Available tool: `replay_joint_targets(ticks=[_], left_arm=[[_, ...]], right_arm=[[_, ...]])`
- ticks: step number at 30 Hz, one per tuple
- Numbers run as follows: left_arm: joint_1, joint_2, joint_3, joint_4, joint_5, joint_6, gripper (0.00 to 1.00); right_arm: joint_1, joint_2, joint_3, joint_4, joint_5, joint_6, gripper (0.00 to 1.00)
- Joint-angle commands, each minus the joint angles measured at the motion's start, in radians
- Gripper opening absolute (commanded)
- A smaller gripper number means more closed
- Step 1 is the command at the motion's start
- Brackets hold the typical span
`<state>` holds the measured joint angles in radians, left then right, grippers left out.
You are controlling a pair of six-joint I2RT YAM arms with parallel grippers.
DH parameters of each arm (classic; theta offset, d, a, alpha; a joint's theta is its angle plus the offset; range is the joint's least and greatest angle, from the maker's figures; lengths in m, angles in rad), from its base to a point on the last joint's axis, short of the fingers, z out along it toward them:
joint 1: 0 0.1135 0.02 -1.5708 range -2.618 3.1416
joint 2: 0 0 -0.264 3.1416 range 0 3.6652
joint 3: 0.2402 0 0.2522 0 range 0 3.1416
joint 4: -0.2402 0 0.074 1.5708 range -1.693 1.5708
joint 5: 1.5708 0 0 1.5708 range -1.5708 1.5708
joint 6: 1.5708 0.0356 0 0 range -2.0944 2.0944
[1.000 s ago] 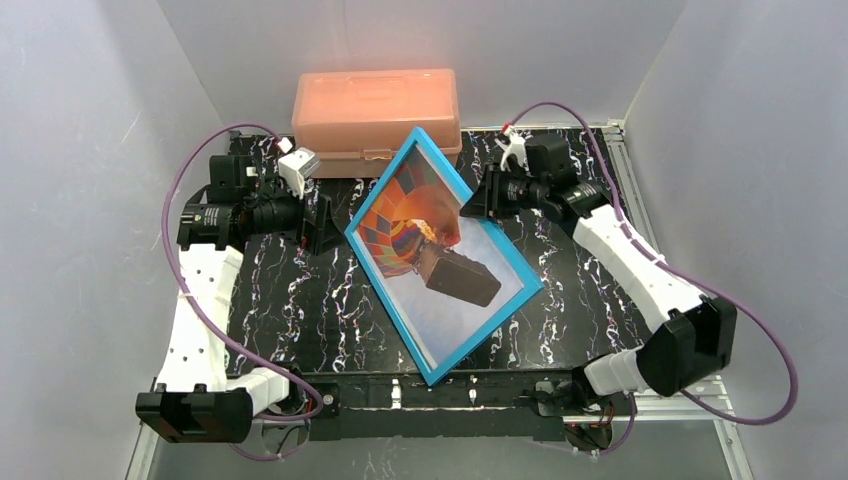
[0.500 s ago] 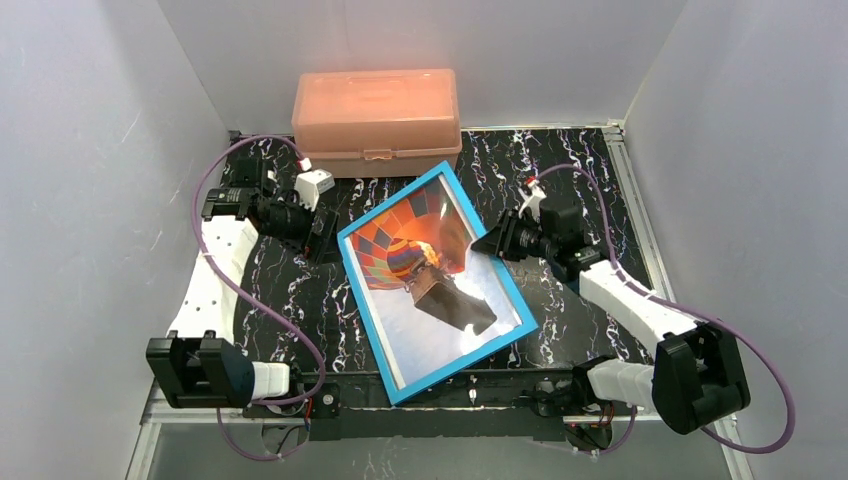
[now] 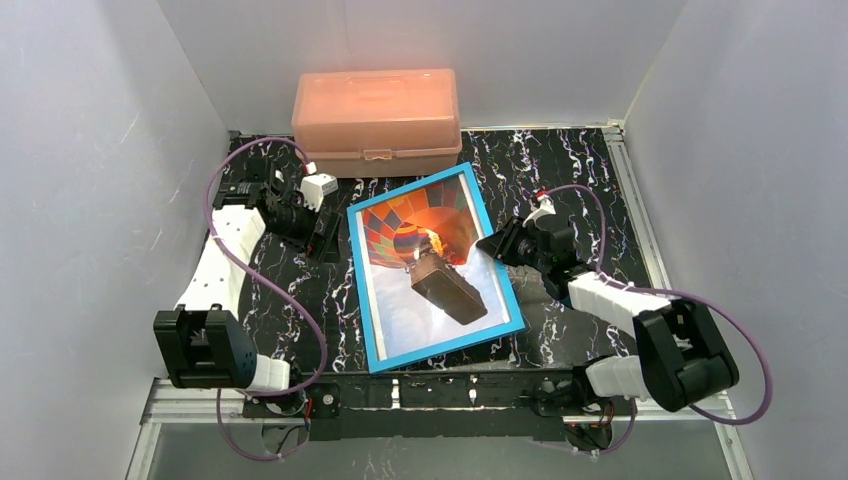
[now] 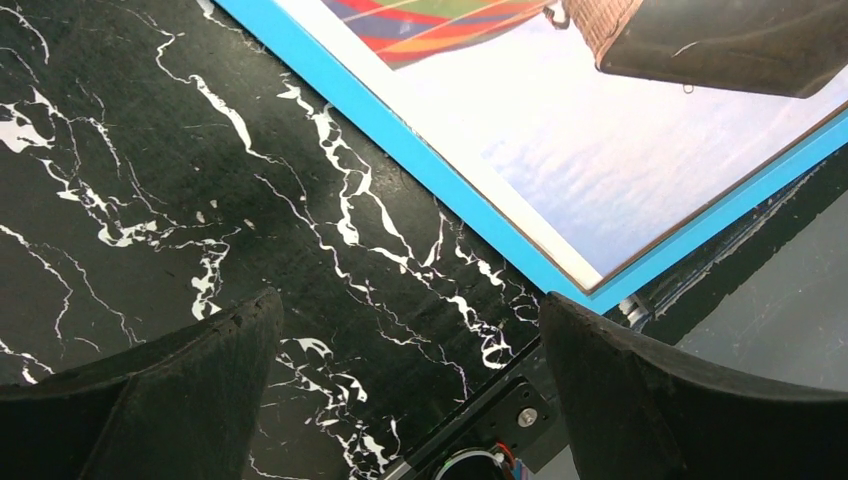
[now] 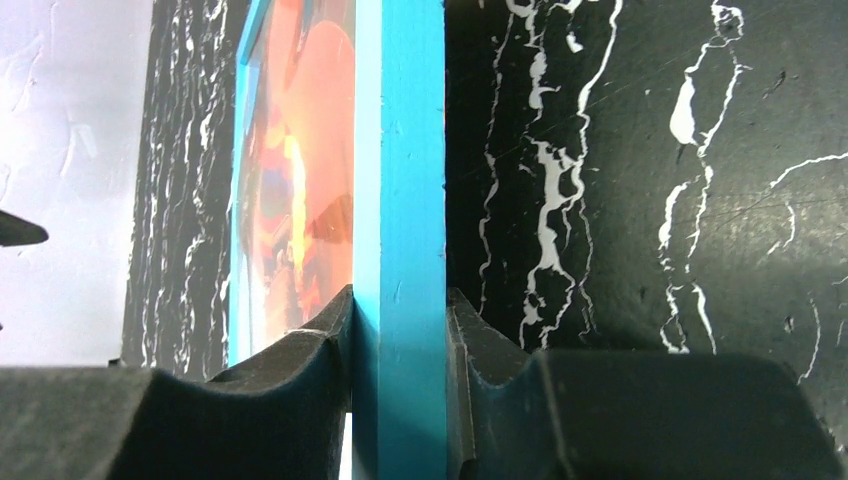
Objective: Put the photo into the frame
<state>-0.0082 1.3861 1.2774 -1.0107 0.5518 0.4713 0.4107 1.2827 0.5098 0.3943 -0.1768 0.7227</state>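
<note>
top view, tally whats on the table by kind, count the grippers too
frame: 1
photo: 1
pink box: 1
grippers: 2 (left gripper open, right gripper clamped on the frame edge)
total: 5

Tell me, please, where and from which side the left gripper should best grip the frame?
Grip the frame by its left long edge, from the left, beside the open left gripper. The rim is thin, and the right gripper pinches the opposite edge, so a matching pinch probably balances it.
</note>
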Motion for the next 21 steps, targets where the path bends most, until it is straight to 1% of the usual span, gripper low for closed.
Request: replay_joint_targets(ticks=[1, 6, 9, 10, 11, 12, 13, 18, 21], left_arm=[[0.036, 0.011, -0.005, 0.016, -0.024, -0.015, 0.98], [0.060, 0.000, -0.036, 0.057, -0.034, -0.035, 0.98], [0.073, -0.006, -0.042, 0.061, -0.024, -0.034, 0.98], [0.077, -0.009, -0.045, 0.062, -0.019, -0.034, 0.98], [0.080, -0.011, -0.048, 0.065, -0.016, -0.033, 0.99], [0.084, -0.014, -0.052, 0.068, -0.013, -0.033, 0.98], [0.087, -0.016, -0.057, 0.069, -0.010, -0.033, 0.98], [0.106, -0.037, -0.090, 0.081, 0.012, -0.033, 0.98], [0.118, -0.042, -0.104, 0.095, 0.010, -0.036, 0.98]], right_arm=[[-0.013, 0.069, 0.022, 0.058, 0.117, -0.088, 0.25], [-0.014, 0.088, 0.030, 0.035, 0.118, -0.124, 0.34], [-0.017, 0.092, 0.045, 0.021, 0.125, -0.146, 0.37], [-0.018, 0.099, 0.052, 0.017, 0.123, -0.154, 0.40], [-0.018, 0.107, 0.062, 0.004, 0.118, -0.160, 0.74], [-0.019, 0.116, 0.073, -0.019, 0.117, -0.170, 0.95], [-0.018, 0.119, 0.083, -0.044, 0.118, -0.177, 0.98], [-0.020, 0.085, 0.068, -0.070, 0.127, -0.192, 0.99], [-0.023, 0.052, 0.093, -0.112, 0.153, -0.219, 0.99]])
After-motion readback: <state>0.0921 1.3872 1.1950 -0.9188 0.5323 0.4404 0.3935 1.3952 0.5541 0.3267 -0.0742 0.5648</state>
